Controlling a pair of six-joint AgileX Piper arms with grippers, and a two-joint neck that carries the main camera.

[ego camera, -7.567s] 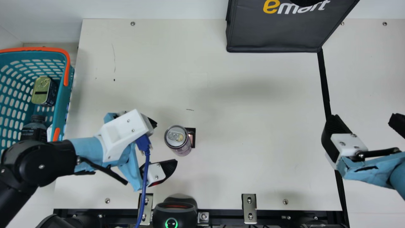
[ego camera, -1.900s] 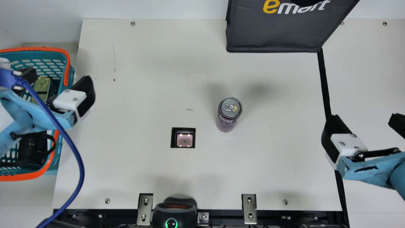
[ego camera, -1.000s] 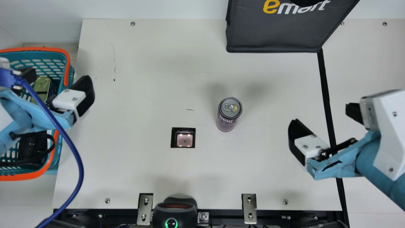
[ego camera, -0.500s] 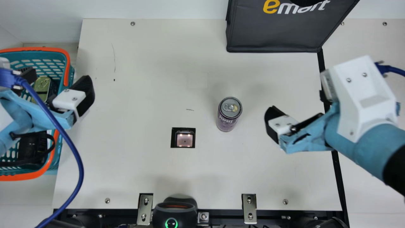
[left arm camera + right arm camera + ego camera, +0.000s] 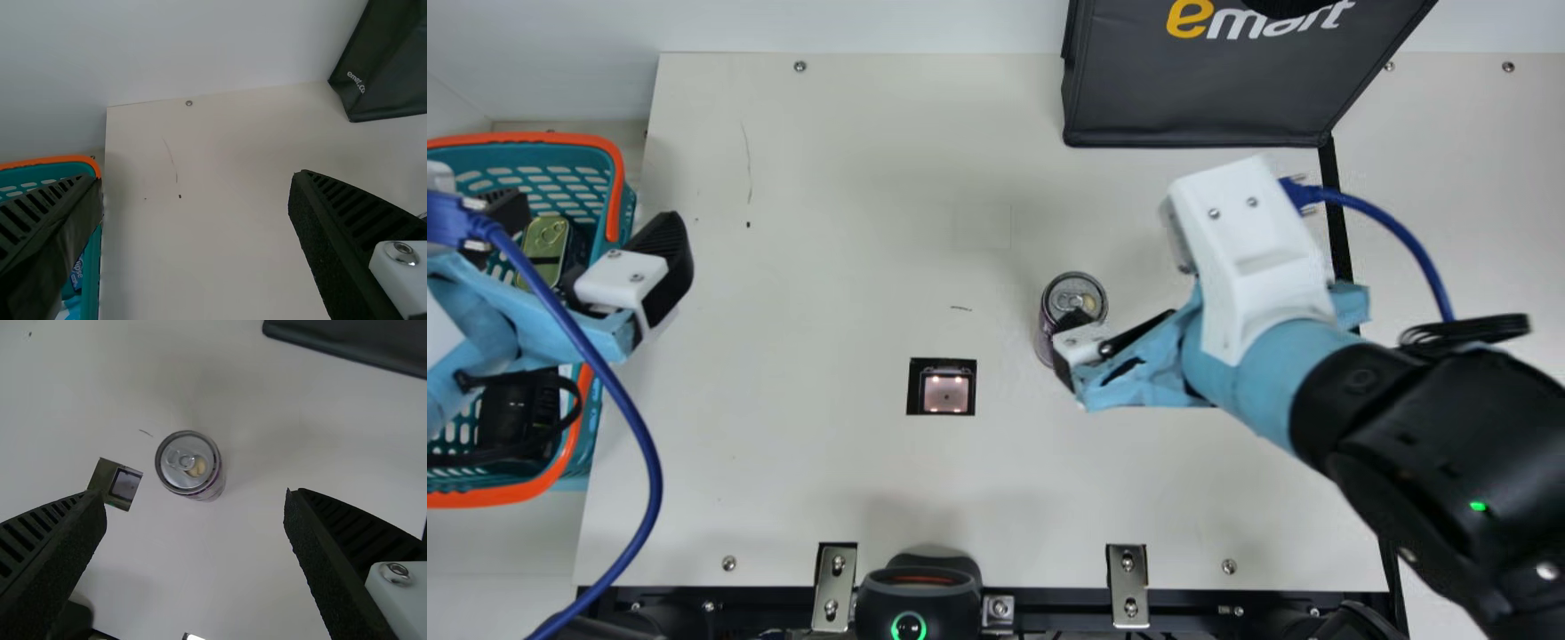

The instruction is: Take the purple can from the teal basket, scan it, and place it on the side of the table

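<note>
The purple can (image 5: 1060, 292) stands upright on the table, right of the scanner window (image 5: 944, 394). My right gripper (image 5: 1083, 345) has one finger over the can's near side in the main view; its other finger is hidden there. In the right wrist view, the can (image 5: 190, 463) lies ahead of the right gripper (image 5: 193, 499), whose fingers stand wide apart, gripping nothing. My left gripper (image 5: 594, 215) is open over the teal basket's (image 5: 624, 209) right edge. The left gripper (image 5: 195, 180) holds nothing between its fingers in the left wrist view.
A gold-lidded tin (image 5: 544, 238) and a dark bottle (image 5: 516, 413) are in the basket. The dark bag (image 5: 1200, 98) stands at the table's far side, and a black handheld scanner (image 5: 916, 600) sits at the near edge. A blue cable loops from the left gripper.
The can has moved rightward from beside the scanner window, while my left gripper went back left to the basket. More recently, my right arm has swung left from the table's right side to the can.
</note>
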